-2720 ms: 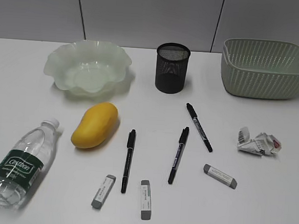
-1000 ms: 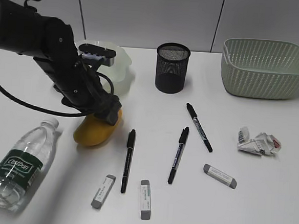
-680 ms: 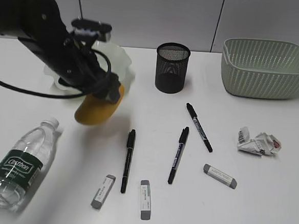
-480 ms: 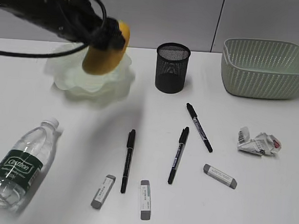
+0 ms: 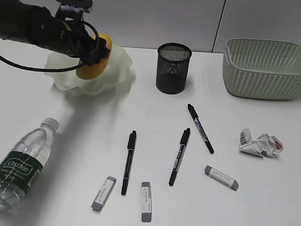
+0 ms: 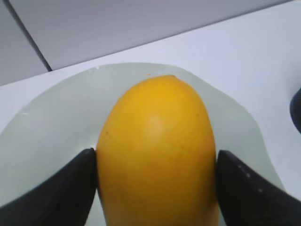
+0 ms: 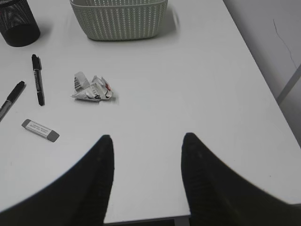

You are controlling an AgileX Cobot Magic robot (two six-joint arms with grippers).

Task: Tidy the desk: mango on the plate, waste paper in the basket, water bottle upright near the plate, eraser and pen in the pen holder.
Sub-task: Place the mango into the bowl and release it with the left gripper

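The left end effector (image 6: 155, 162) pinches the mango (image 6: 157, 150) over the plate (image 5: 114, 71) — perhaps touching it; the right end effector (image 7: 146, 155) is spread.

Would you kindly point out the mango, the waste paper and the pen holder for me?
mango (image 6: 157, 146), left wrist view, middle of its skin.
waste paper (image 5: 261, 144), exterior view, centre of the ball.
pen holder (image 5: 172, 70), exterior view, mesh wall.
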